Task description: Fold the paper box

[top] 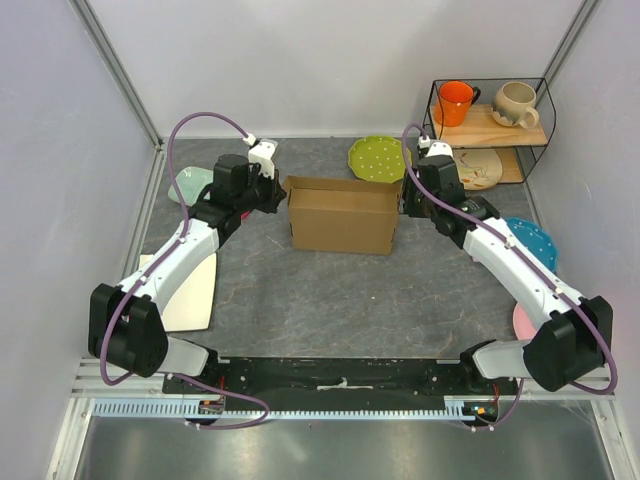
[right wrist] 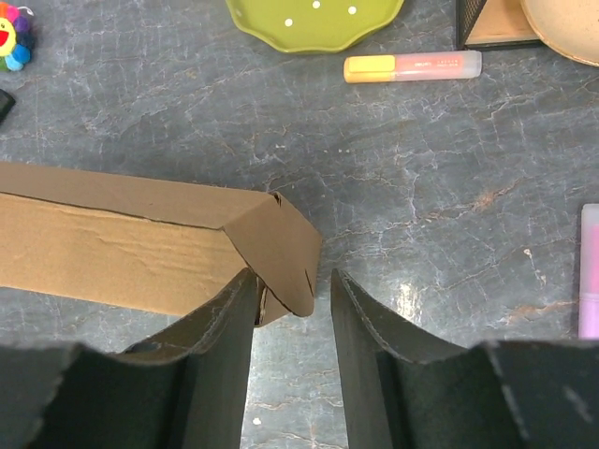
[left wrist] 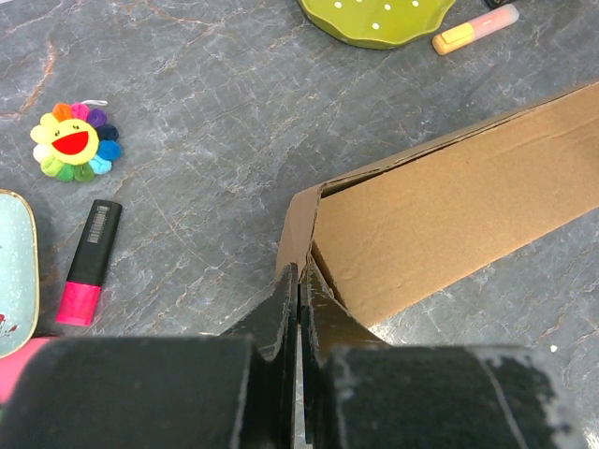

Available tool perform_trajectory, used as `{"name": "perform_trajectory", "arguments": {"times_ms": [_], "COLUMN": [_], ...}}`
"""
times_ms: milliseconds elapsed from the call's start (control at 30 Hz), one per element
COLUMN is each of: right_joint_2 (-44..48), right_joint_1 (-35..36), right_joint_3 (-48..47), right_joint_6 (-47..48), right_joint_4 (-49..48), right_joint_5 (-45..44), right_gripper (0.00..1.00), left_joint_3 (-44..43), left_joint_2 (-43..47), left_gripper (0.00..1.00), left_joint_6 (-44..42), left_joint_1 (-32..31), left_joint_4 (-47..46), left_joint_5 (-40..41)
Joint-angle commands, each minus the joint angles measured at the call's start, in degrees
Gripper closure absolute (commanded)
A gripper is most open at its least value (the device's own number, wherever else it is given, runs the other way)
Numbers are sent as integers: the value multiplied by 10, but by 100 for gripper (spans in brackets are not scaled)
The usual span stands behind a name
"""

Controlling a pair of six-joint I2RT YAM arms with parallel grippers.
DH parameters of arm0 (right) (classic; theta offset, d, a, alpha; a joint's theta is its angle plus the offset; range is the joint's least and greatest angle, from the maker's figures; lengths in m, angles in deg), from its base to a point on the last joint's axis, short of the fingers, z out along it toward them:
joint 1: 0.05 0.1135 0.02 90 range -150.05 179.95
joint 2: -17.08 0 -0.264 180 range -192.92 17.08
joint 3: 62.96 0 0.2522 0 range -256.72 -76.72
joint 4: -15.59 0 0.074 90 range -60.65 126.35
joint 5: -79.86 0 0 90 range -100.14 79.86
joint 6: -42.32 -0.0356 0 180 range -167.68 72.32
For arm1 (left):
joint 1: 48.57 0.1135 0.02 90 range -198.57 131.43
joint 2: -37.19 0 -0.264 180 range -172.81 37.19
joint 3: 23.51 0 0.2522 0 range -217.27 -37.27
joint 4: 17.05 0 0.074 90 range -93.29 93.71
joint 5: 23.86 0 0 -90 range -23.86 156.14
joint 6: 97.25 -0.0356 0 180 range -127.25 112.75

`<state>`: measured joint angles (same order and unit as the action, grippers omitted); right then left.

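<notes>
Paper box (top: 340, 215) mostly formed; end flaps seemingly untucked. Left end effector (left wrist: 299, 279) closed at one end; right end effector (right wrist: 292, 277) open astride the other end's flap (right wrist: 281, 238).

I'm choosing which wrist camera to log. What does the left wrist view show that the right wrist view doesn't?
Only the left wrist view: the left gripper, shut at the end of the paper box, and the edge of a pale blue plate.
Only the right wrist view: the right gripper, open around the box's end flap, a wire rack's corner, and a beige plate.
Both: the box, the green plate, the orange highlighter and the flower toy.
</notes>
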<state>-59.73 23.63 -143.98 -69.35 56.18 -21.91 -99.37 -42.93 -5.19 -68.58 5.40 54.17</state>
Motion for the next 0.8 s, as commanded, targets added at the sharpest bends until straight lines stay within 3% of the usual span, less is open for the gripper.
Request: {"name": "perform_trajectory", "arguments": {"times_ms": [0, 133, 267, 400, 500, 567, 767], "right_joint_2": [1, -5, -11, -12, -13, -16, -17], "right_joint_1": [0, 0, 0, 0, 0, 0, 0], "right_joint_3": [-32, -35, -32, -34, -33, -31, -28], "right_joint_6": [6, 9, 9, 8, 8, 9, 9], "right_joint_4": [-5, -7, -7, -7, -8, -6, -4], "right_joint_5": [-12, -11, -9, -9, -16, -21, -34], "right_gripper": [55, 65, 84, 91, 86, 74, 64], "left_joint_3": [-12, -13, -13, -13, -13, -12, -12], "left_joint_2": [-4, -7, -6, -7, -6, -7, -6], "left_gripper": [98, 98, 98, 98, 98, 98, 98], "left_joint_6": [-20, -20, -20, -20, -20, -20, -20], "left_joint_1": [-5, -5, -6, -6, -6, -6, -6], "left_joint_4": [14, 17, 17, 17, 17, 17, 17], "left_joint_5": [4, 3, 3, 4, 5, 5, 5]}}
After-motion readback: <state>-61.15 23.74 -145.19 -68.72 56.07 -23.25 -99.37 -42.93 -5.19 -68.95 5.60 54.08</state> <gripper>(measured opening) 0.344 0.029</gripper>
